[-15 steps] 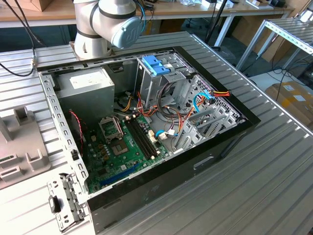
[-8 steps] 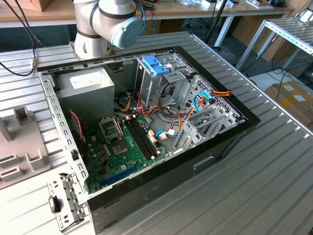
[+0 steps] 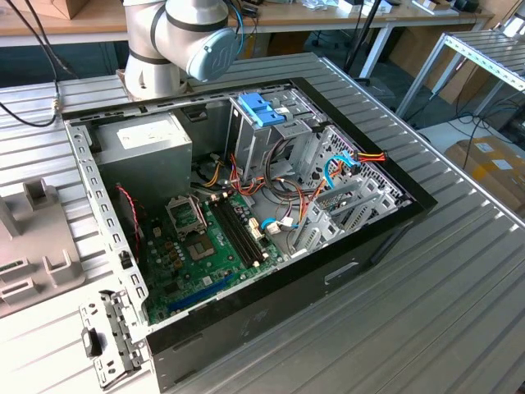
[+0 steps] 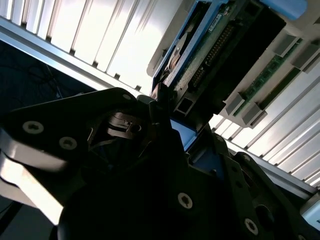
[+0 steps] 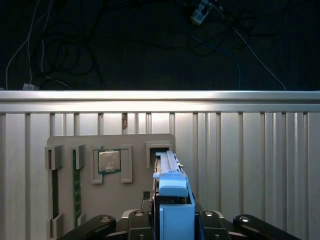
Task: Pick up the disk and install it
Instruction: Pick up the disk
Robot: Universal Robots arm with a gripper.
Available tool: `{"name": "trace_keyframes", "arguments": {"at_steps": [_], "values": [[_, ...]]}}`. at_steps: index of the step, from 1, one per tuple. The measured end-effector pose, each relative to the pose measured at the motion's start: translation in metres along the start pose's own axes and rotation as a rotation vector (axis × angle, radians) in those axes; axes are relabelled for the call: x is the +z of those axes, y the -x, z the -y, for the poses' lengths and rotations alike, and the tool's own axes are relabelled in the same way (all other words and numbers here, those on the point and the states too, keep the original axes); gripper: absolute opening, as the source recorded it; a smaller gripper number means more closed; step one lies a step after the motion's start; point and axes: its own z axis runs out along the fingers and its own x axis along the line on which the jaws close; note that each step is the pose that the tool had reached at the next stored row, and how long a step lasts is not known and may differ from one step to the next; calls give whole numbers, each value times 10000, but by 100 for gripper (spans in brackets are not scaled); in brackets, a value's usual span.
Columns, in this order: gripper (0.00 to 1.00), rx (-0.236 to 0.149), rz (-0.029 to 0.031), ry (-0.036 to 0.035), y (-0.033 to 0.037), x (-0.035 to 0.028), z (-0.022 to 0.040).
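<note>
Jaws clamped on the disk [image 5: 166, 162], edge-on in blue carrier [image 5: 173, 192], label hidden, contact point cut off, grey tray [image 5: 135, 200] behind.

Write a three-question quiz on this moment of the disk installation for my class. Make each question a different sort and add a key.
1. True or false: the computer case lies open, its motherboard showing.
2. The hand holds: A a fan; B the disk; C a screwdriver.
3. In the first wrist view, which square chip lies in the grey tray?
Key: 1 true; 2 B; 3 the processor chip.
</note>
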Motion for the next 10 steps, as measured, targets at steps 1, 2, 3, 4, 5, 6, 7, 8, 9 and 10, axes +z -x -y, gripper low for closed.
{"name": "trace_keyframes", "arguments": {"at_steps": [1,2,3,4,5,6,7,8,9,10], "values": [[37,0,0,1,0,-6,0],[37,0,0,0,0,-12,0],[37,0,0,0,1,-18,-1],[37,0,0,0,1,-26,-1],[37,0,1,0,1,-32,-1],[37,0,1,0,1,-38,-1],[37,0,2,-1,1,-44,-1],[37,0,2,0,2,-51,-1],[37,0,3,0,2,-57,-1],[37,0,6,-1,2,-67,-1]]}}
